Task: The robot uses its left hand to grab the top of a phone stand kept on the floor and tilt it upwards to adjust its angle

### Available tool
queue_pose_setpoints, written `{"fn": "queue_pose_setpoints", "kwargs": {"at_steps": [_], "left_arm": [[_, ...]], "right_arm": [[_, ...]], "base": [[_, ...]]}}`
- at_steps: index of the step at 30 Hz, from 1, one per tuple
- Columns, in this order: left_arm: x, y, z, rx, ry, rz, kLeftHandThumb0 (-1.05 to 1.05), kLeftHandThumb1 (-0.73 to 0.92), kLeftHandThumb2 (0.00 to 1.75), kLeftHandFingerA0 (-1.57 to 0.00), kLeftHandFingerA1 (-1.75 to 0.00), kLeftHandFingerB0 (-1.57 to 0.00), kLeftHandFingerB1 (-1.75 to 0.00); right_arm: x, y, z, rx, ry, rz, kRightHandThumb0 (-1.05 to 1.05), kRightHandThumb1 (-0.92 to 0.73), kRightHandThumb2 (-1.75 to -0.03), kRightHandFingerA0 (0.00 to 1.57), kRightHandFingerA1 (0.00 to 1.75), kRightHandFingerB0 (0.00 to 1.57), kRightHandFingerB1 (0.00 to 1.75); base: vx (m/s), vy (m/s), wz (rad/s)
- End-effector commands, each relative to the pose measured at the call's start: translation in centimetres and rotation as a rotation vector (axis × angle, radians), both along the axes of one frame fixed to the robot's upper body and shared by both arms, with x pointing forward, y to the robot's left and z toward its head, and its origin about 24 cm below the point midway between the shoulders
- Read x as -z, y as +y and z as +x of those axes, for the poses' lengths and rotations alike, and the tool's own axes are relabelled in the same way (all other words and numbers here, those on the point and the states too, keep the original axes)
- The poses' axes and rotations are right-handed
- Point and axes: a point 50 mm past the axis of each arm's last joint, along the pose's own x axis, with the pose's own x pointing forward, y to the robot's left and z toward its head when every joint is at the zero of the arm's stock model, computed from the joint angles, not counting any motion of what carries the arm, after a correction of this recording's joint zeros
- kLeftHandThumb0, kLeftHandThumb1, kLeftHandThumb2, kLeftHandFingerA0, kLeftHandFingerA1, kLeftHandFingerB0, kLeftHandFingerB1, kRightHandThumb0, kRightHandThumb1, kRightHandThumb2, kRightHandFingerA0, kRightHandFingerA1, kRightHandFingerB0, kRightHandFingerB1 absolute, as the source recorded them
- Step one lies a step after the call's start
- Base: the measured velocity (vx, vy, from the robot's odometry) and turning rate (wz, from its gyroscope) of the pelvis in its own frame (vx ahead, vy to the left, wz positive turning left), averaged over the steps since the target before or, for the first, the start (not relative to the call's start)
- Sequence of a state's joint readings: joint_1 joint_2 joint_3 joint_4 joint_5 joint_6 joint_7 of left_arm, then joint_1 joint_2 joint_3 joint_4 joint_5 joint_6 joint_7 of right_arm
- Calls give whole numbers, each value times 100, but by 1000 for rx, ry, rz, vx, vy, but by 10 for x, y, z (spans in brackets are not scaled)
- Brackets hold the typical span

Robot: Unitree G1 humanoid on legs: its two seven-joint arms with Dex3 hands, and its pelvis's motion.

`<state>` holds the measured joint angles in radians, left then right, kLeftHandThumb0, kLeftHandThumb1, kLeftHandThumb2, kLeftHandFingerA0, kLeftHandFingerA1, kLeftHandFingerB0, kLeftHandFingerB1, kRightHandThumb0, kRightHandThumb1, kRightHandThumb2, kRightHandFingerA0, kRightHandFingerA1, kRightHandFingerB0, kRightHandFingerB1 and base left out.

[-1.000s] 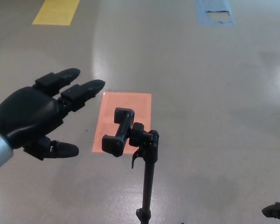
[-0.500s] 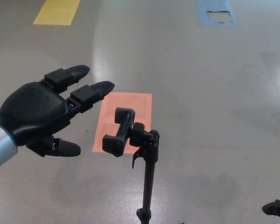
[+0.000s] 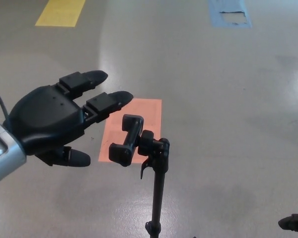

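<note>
Left hand (image 3: 49, 121): matte black, moulded plastic-looking shell, rounded back facing the cam, w/ a silver-grey forearm cuff at the lower left edge. Its fingers (image 3: 109, 100) are spread apart and hold nothing: two thick, blocky, jointed digits reach toward upper right, and the thumb (image 3: 72, 157) sticks out below, stubby and round-tipped. The hand hangs above the floor, just left of the stand's top and not touching it; the nearer fingertip ends close to the clamp's upper jaw.

Phone stand (image 3: 156, 193): black, slim straight pole rising from the bottom edge at centre, base out of frame. At the top sits a chunky knuckle joint w/ a small lever hanging under it, and to its left the phone clamp (image 3: 127, 141), a flat bar w/ a hooked jaw at each end, tilted, empty. Finish looks matte, prob. plastic over a metal tube.

Floor (image 3: 213, 99): smooth grey-beige, glossy coating w/ soft light reflections and faint scuffs. An orange rectangle (image 3: 151, 111) lies flat behind the clamp, a yellow rectangle (image 3: 59, 12) at top left, and a blue patch (image 3: 228, 14) w/ a worn centre at top right.

Right hand (image 3: 294, 224): only a small black bit at the bottom right corner; can't tell its finger state.
</note>
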<state>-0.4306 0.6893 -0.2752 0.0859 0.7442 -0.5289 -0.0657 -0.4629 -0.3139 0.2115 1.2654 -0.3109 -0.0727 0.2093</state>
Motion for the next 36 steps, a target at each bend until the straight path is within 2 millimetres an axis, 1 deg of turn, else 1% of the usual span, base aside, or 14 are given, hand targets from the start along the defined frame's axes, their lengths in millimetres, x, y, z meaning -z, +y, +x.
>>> {"fn": "queue_pose_setpoints", "kwargs": {"at_steps": [1,12,17,18,19,20,21,22,23,24,28,29,34,36], "left_arm": [[4,-4,0,3,3,41,-75,48,86,-5,-14,-2,-17],[11,-4,-1,-1,5,80,-79,51,87,-4,-13,-1,-14],[13,-4,-1,-8,5,99,-76,50,88,-2,-16,0,-17],[13,-3,-1,-10,5,102,-76,50,88,-3,-16,-1,-16],[13,-3,-1,-10,4,101,-76,50,88,-3,-16,-1,-16],[13,-4,-1,-10,6,101,-73,48,87,-3,-19,-1,-19],[14,-4,-1,-10,8,102,-73,48,87,-3,-19,-1,-19],[14,-4,-1,-9,10,100,-75,61,59,-2,-24,0,-22],[15,-4,-2,-8,12,98,-75,61,59,-2,-24,0,-22],[17,-4,-2,-6,12,99,-76,49,87,-6,-17,-2,-16],[19,-4,-2,-8,12,98,-76,49,86,-5,-16,-1,-15],[20,-3,-3,-12,14,104,-77,50,87,-3,-13,0,-13],[23,-2,-3,-17,17,114,-76,49,87,-5,-16,-1,-15],[25,-3,-4,-16,20,115,-79,51,86,-6,-14,-1,-11]], "right_arm": [[-2,-6,-1,1,19,-15,-33,-50,-102,2,49,0,47],[-2,-6,0,-1,21,-13,-33,-49,-101,3,49,0,47],[-3,-5,1,-6,19,-21,-32,-50,-101,3,49,1,47],[-3,-4,2,-6,16,-20,-55,-68,-61,20,35,16,28],[-3,-4,2,-5,15,-20,-55,-68,-61,20,35,16,28],[-3,-4,2,-8,16,-22,-32,-50,-101,3,49,1,47],[-4,-4,3,-12,17,-26,-32,-50,-101,3,49,1,47],[-4,-4,3,-12,17,-25,-56,-68,-61,20,35,16,28],[-4,-4,2,-11,16,-24,-56,-68,-61,20,35,16,28],[-3,-4,2,-11,19,-27,-32,-50,-102,3,49,1,47],[-3,-4,2,-11,18,-24,-33,-49,-101,3,49,0,47],[-4,-4,3,-17,19,-26,-57,-68,-61,20,36,17,28],[-4,-4,3,-15,18,-28,-57,-68,-61,20,35,17,28],[-4,-4,3,-16,16,-28,-57,-68,-61,20,35,17,28]], "base": [[0,0,0],[0,0,0],[0,0,0],[0,0,0],[0,0,0],[0,0,0],[0,0,0],[0,0,0],[0,0,0],[0,0,0],[0,0,0],[0,0,0],[0,0,0],[0,0,0]]}}
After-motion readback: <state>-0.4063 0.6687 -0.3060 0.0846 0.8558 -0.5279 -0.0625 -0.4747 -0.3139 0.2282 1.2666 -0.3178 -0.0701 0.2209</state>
